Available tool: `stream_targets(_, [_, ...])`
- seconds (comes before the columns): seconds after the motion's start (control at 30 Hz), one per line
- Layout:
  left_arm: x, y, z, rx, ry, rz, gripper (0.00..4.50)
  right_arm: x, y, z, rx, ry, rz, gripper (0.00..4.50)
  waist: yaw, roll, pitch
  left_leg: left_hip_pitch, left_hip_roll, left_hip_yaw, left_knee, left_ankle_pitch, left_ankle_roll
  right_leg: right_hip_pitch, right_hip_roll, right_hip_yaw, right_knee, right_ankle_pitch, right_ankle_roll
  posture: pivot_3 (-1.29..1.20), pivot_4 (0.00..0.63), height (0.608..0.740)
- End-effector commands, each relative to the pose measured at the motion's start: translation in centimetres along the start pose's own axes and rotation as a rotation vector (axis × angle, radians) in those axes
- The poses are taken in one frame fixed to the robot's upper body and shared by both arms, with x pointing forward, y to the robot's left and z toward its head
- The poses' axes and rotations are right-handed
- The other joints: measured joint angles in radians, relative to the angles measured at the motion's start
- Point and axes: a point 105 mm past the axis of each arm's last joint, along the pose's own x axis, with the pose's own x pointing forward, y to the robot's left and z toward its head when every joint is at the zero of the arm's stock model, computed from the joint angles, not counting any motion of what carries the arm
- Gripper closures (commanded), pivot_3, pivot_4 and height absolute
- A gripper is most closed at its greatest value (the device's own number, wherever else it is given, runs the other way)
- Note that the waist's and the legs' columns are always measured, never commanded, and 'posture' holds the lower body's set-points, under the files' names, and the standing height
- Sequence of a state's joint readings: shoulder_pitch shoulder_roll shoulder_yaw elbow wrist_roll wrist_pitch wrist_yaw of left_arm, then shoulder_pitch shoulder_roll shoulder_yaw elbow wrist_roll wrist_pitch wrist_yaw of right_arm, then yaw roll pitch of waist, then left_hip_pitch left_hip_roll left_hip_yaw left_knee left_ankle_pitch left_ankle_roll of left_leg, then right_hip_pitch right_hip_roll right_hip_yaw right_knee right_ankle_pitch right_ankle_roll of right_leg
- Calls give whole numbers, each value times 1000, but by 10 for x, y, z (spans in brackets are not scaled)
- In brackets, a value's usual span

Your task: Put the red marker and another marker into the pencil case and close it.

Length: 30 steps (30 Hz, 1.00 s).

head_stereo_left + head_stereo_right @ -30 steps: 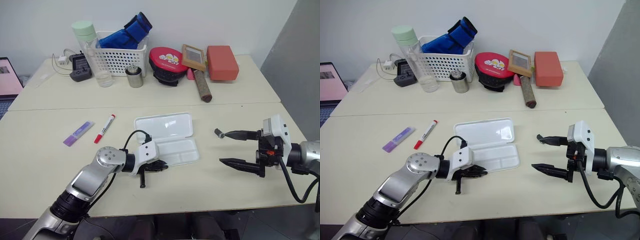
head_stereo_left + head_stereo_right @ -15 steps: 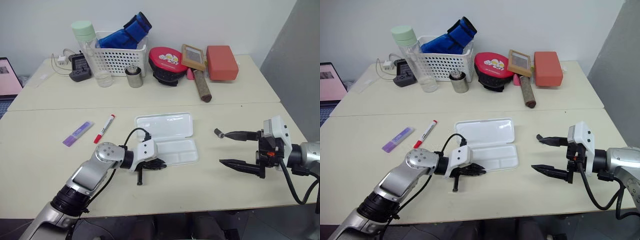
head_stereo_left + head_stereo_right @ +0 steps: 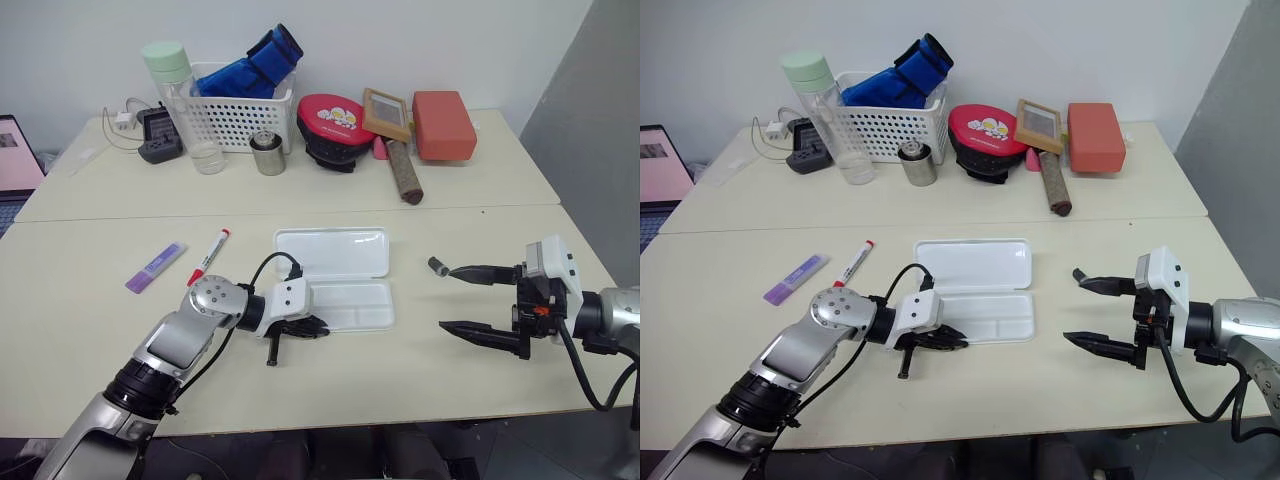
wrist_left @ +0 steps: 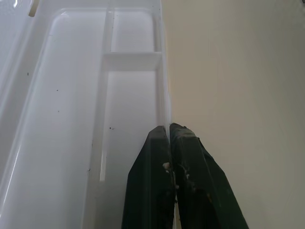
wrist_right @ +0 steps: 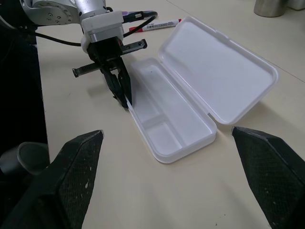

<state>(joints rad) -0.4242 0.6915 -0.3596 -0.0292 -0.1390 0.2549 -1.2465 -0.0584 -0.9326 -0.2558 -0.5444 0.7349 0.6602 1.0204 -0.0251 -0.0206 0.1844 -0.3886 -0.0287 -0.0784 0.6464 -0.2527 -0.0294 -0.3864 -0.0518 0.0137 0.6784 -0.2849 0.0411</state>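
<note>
Lying open, pencil case, left hand pinched together at its rim, right hand spread, small dark cylinder nearby

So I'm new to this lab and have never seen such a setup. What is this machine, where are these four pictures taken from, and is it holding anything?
It is a humanoid robot with two arms, each ending in a two-fingered black pincer. Two pictures come from cameras in its head, looking down over a table. The other two come from cameras on its wrists, looking along the fingers.

In front lies an open white pencil case, empty. To its left lie a red marker and a purple marker. At the back stand a white basket, a bottle and other items.

The left pincer is shut, its tips on the case's near edge. The right pincer is open, holding nothing.
</note>
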Motion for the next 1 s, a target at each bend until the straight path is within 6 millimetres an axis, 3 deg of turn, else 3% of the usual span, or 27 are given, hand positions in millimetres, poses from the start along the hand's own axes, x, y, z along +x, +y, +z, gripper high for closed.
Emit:
stream_targets(0.03, [-4, 4, 5, 40, 6, -2, 4468, -1, 1, 11, -50, -32, -2, 0, 0, 0, 0, 0, 0, 0, 0, 0, 0, 0, 0, 0, 0, 0, 0, 0, 150, 740])
stream_targets(0.47, [-4, 2, 3, 14, 3, -7, 4468, 0, 2, 10, -49, -30, -1, 0, 0, 0, 0, 0, 0, 0, 0, 0, 0, 0, 0, 0, 0, 0, 0, 0, 150, 740])
stream_targets(0.8, [-14, 0, 23, 12, -61, -19, 2448, 0, 0, 9, -48, -32, 0, 0, -1, 0, 0, 0, 0, 0, 0, 0, 0, 0, 0, 0, 0, 0, 0, 0, 150, 740])
stream_targets(1.0, [-41, -4, 66, -37, -240, 27, 1292, 0, 2, 11, -47, -39, 5, 0, -1, -1, 0, -1, 0, 0, 0, 0, 0, 0, 0, 0, 0, 0, 0, 0, 150, 740])
